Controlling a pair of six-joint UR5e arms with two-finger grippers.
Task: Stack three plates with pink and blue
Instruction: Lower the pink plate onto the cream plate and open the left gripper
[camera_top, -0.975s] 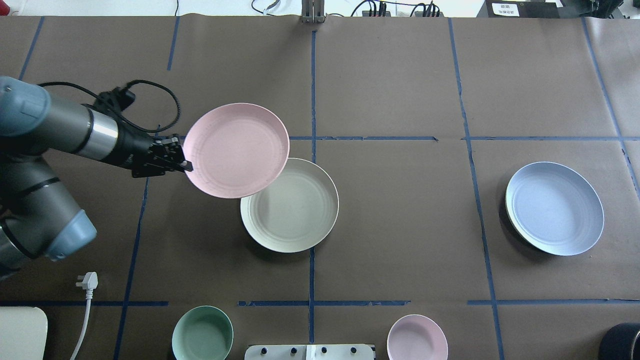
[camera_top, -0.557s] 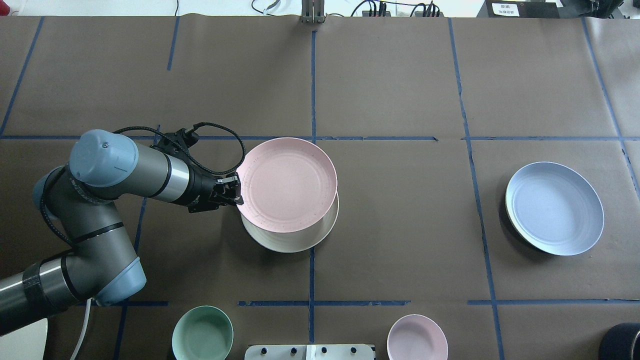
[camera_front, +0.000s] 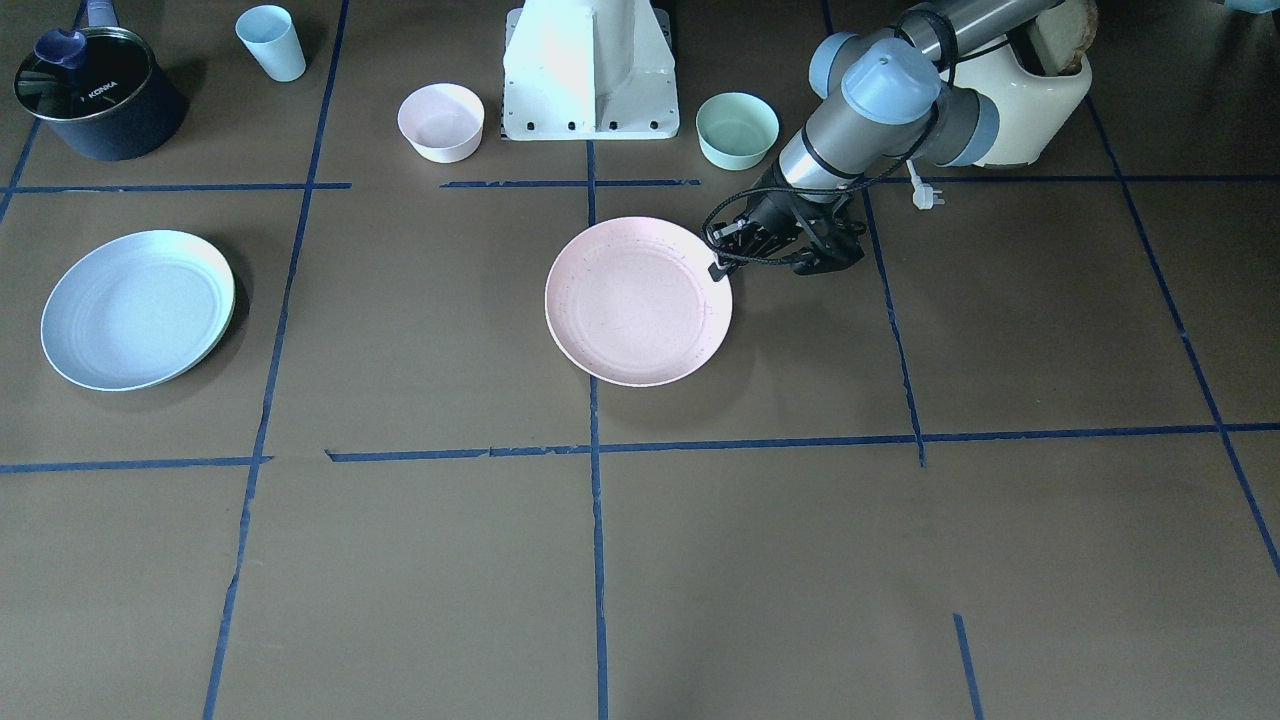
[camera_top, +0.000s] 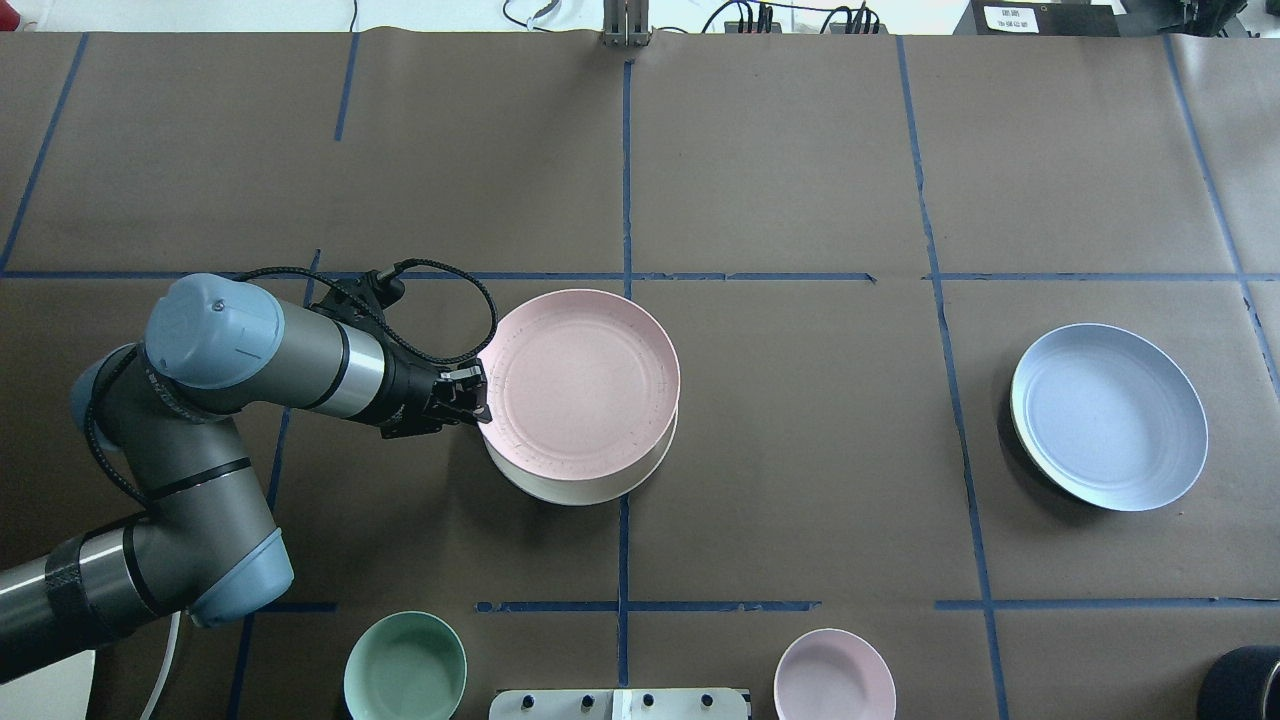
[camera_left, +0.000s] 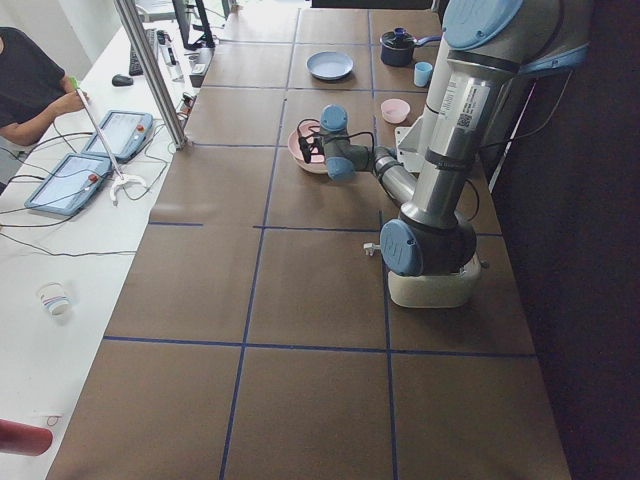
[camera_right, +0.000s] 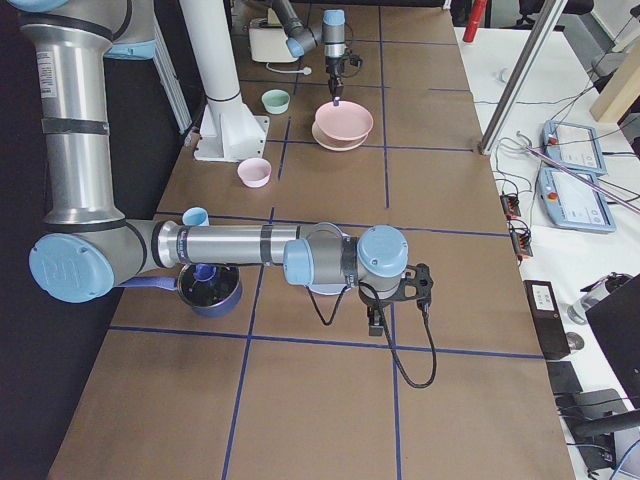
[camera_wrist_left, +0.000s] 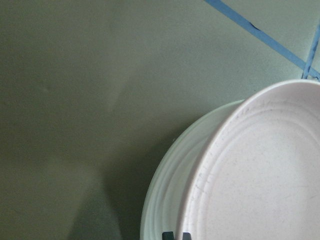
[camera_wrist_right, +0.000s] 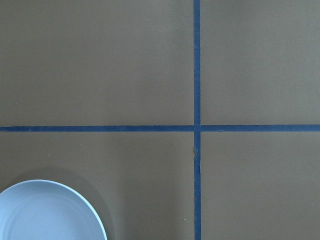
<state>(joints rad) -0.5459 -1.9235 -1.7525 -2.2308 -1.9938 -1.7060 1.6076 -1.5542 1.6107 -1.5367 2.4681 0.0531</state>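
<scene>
- The left gripper (camera_top: 483, 395) pinches the rim of the pink plate (camera_top: 585, 385). Its jaws are drawn close with the rim between them, on the robot's-left side of the cream-white plate (camera_top: 580, 495).
- From that grip the pink plate reaches out over the cream-white plate. It covers most of it and is shifted a little away from the robot.
- Whether the pink plate rests on the cream-white plate or hangs just above it cannot be told. The left wrist view shows a shadowed band between the two rims.
- Of the cream-white plate, only a crescent on the robot's side shows from overhead.
- In the left wrist view only two dark fingertips (camera_wrist_left: 168, 234) peek in at the bottom edge, and both plates are cut off by the frame.
- The blue plate (camera_top: 1110, 417) lies on the table (camera_top: 800, 450), well apart from the cream-white plate, to the robot's right of it.
- The right gripper (camera_right: 374, 326) hangs over the table near the blue plate, far from the cream-white plate. It shows only in the right side view, so I cannot tell whether its fingers are spread or pressed together.
- The right wrist view shows none of that gripper's fingers, only a cut-off piece of the blue plate in the lower left corner.
</scene>
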